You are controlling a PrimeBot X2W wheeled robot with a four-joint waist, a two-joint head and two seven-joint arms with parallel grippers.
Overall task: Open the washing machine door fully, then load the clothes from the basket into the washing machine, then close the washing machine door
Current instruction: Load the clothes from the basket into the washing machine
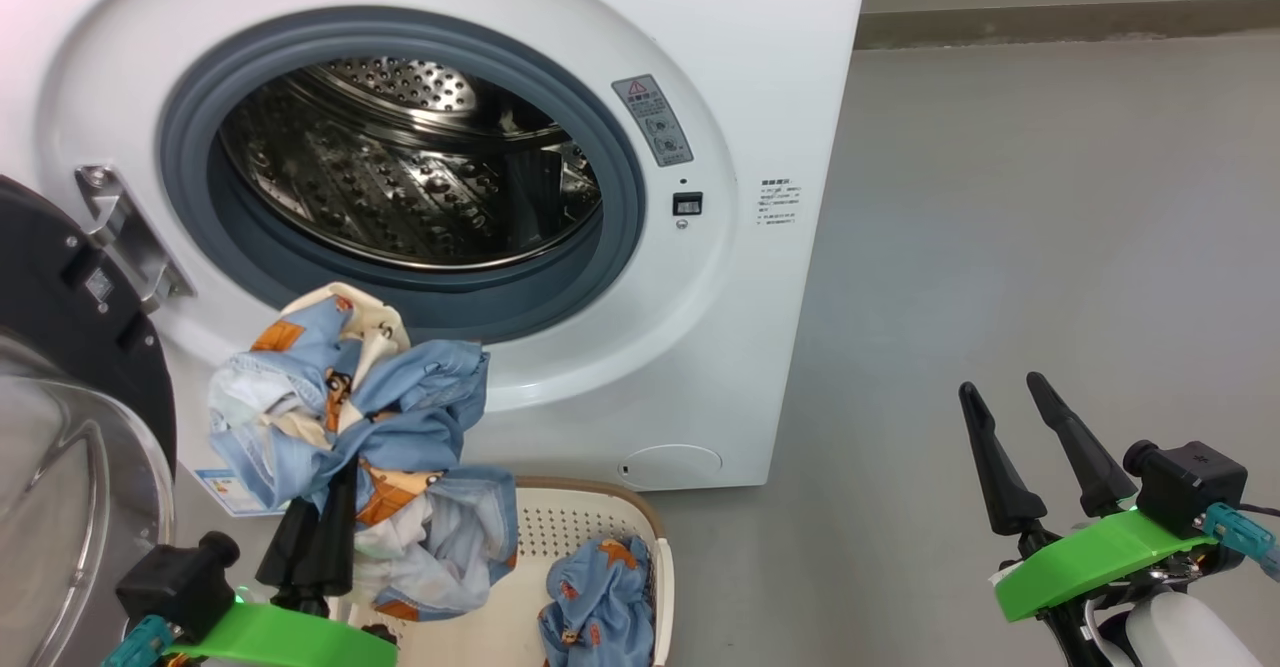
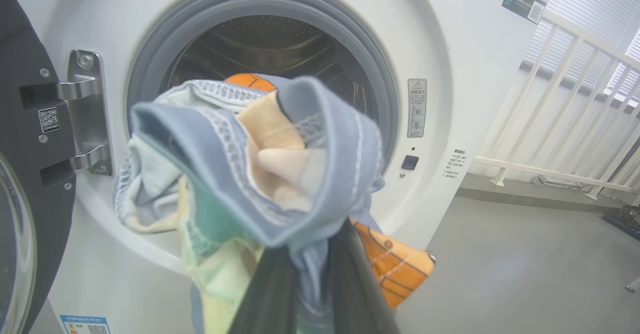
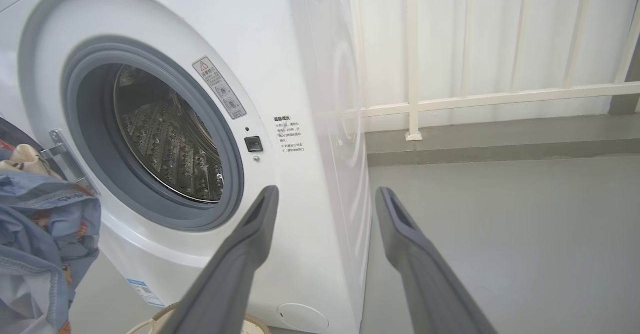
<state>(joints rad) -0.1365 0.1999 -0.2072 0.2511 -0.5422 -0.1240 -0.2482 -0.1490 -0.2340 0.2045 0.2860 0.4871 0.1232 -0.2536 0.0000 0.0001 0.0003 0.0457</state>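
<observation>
Your left gripper [image 1: 322, 512] is clenched on a bunch of the clothes [image 1: 345, 402], its two dark fingers close together and running up into the cloth. The bunch hangs in front of the washer [image 1: 760, 97], at the lower left of the round opening, with its top just over the bottom edge of the grey gasket [image 1: 620, 197] in the head view. Its lower end droops over the left part of the basket [image 1: 585, 495]; you cannot tell whether it touches the basket. In the left wrist view the bunch covers most of the mouth of the drum [image 1: 400, 177]. A second blue piece [image 1: 595, 597] lies inside the basket at its right side. The basket sits on the floor [image 1: 1050, 227] just near of the washer's front. The door [image 1: 70, 347] stands swung open at the left on its metal hinge [image 1: 125, 232], with the glass bowl on the near side. Your right gripper [image 1: 1002, 389] is released, fingers spread wide with nothing between them. It is held at the near right over the floor, well apart from the washer and the basket. In its own wrist view the fingers point toward the washer's right front corner, with a white railing [image 3: 475, 98] beyond.
</observation>
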